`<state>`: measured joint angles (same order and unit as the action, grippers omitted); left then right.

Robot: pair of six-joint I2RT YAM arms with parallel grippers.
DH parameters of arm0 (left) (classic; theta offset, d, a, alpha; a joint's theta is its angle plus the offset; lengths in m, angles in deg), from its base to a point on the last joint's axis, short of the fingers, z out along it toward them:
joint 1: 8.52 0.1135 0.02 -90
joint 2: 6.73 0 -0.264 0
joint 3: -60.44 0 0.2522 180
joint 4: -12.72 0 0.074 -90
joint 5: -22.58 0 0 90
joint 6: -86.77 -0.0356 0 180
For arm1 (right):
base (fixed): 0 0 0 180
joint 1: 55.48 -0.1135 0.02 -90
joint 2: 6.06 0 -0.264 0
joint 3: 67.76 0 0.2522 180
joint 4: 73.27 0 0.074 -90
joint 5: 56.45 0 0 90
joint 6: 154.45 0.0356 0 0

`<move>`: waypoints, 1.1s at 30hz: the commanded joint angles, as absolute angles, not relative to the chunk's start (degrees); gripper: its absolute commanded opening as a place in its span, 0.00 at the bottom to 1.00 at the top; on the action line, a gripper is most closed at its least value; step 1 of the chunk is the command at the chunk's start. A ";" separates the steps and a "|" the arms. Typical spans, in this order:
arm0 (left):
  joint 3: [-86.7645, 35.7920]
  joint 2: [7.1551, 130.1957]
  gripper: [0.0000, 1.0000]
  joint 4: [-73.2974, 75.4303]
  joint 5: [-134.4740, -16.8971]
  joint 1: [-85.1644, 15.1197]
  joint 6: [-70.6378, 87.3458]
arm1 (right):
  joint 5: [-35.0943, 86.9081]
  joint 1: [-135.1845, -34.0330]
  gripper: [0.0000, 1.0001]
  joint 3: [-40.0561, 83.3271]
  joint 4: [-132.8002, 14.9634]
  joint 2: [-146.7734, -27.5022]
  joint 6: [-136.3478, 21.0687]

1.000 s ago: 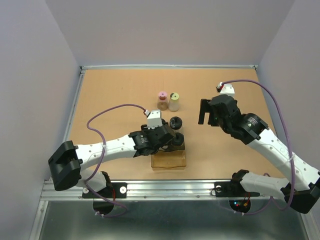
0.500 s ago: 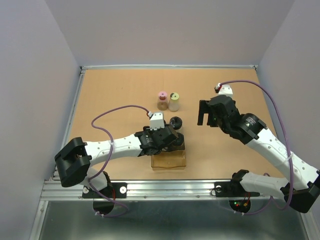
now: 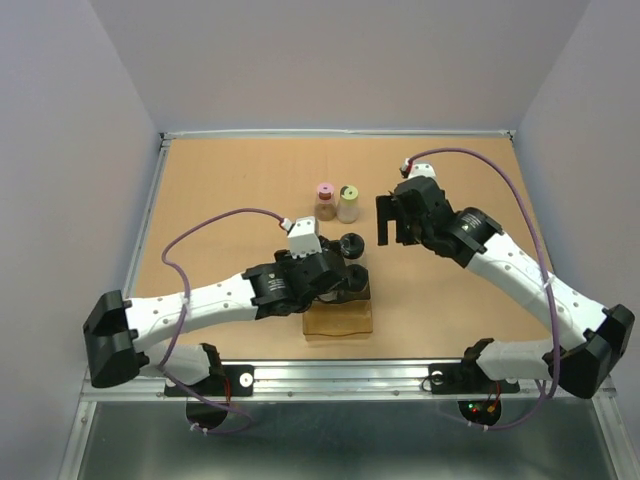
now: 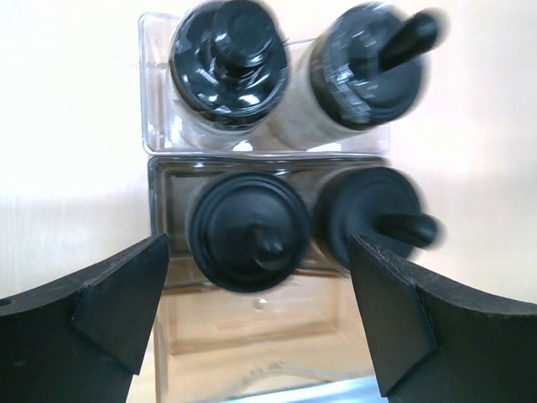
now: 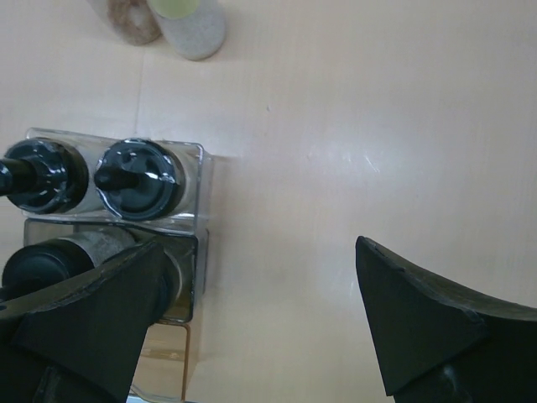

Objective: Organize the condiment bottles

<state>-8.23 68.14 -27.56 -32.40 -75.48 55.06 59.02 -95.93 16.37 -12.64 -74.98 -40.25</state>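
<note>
Our left pincer point(image 4: 258, 252) gapes wide above four black-capped bottles point(image 4: 247, 227) in the tray point(image 4: 243, 344), gripping nothing; our right pincer point(image 5: 260, 248) hangs wide open, empty, over the tabletop point(image 5: 336, 126).

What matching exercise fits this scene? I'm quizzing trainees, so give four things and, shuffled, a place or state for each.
Things:
1. pink bottle
2. black-capped bottles
3. left gripper
4. right gripper

Places or states:
A. open above bare table
B. standing in the tray
C. beside the yellow-green bottle
D. open over the tray

Pairs: 1-C, 2-B, 3-D, 4-A
</note>
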 commanded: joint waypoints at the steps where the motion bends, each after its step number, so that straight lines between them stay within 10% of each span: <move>1: -12.82 59.64 0.99 -31.88 -28.49 -76.73 57.94 | 55.00 -95.38 1.00 24.48 -17.23 -80.74 -44.76; 33: -15.63 31.59 0.99 -45.68 -24.54 -76.73 56.63 | 37.40 -87.21 1.00 51.64 -30.33 -128.30 -62.61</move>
